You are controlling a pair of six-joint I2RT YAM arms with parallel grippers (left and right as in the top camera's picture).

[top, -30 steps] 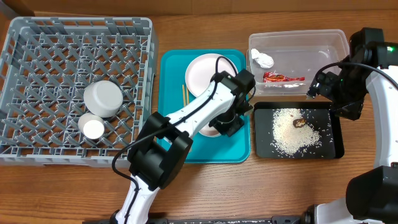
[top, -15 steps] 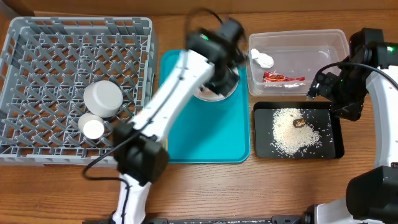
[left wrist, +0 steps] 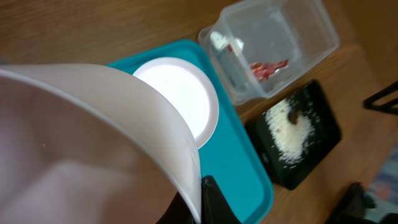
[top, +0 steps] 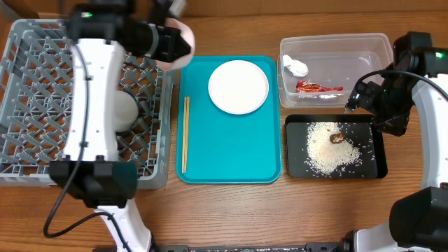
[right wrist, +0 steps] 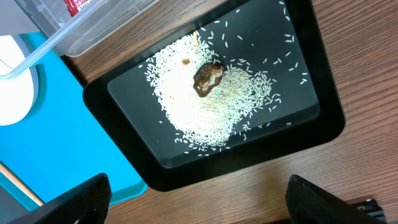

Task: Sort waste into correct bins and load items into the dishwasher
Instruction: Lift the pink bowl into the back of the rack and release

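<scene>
1. Dish rack [top: 28, 84]: grey lattice, on the left of the wooden surface [top: 315, 210]. A white bowl [top: 126, 112] sits inside it, partly hidden by the left arm.

2. White dish [left wrist: 93, 137]: held in the air, tilted on edge, over the rack's right wall near the far corner. It touches neither the rack nor the tray.

3. Left hand [left wrist: 200, 198]: pressed together on the rim of the white dish. 2 dark fingers show, 1 on each side of the rim, in the wrist view.

4. Turquoise tray [top: 231, 147]: just right of the rack. It carries 1 round white plate [top: 239, 86], lying flat at the far end. The chopsticks [top: 185, 133] lie side by side along its left edge, lengthwise.

5. Clear tub [top: 336, 38]: beyond the tray's right side, at the far right of the surface. It holds 1 crumpled white tissue [top: 295, 67] in its left end and 1 red wrapper [top: 318, 87] near its front wall, the 2 apart.

6. Black tray [top: 297, 168]: directly in front of the tub. It holds a spread heap of rice [right wrist: 211, 112] with 1 brown scrap [right wrist: 208, 78] resting on the heap.

7. Right hand [right wrist: 199, 208]: spread wide, holding nothing. It hangs above the surface beside the black tray's edge, touching nothing.
</scene>
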